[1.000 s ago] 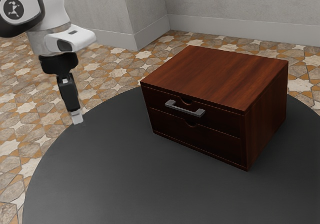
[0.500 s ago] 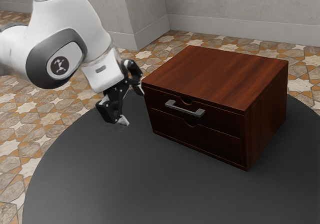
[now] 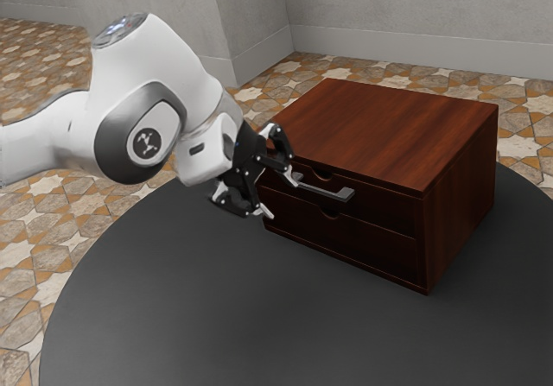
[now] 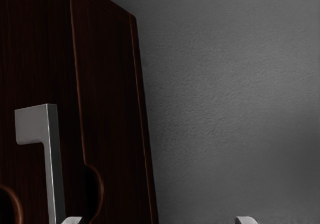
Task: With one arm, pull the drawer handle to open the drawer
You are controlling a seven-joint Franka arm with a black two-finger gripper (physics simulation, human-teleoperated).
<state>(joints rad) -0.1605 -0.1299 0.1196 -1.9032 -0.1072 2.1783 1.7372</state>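
Observation:
A dark wooden cabinet [image 3: 389, 131] with two drawers stands on the round table. The top drawer [image 3: 380, 203] looks flush with the front and carries a grey metal handle [image 3: 323, 188]. My gripper [image 3: 276, 193] is open, turned sideways, and sits at the front of the cabinet by the handle's end nearest the exterior view's left. In the wrist view the handle [image 4: 51, 164] runs down the top drawer's front, just beside one fingertip [image 4: 72, 220]. The other fingertip [image 4: 245, 220] is far off over the table. Nothing is gripped.
The dark grey round table [image 3: 216, 317] has open surface in front of the cabinet. The lower drawer [image 3: 363, 241] has no handle, only a notch. A patterned tile floor [image 3: 52, 222] and grey walls surround the table.
My arm has swung from the exterior view's left across to the cabinet front. The hand has turned from pointing down to sideways, ending at the handle's end. The cabinet has not moved.

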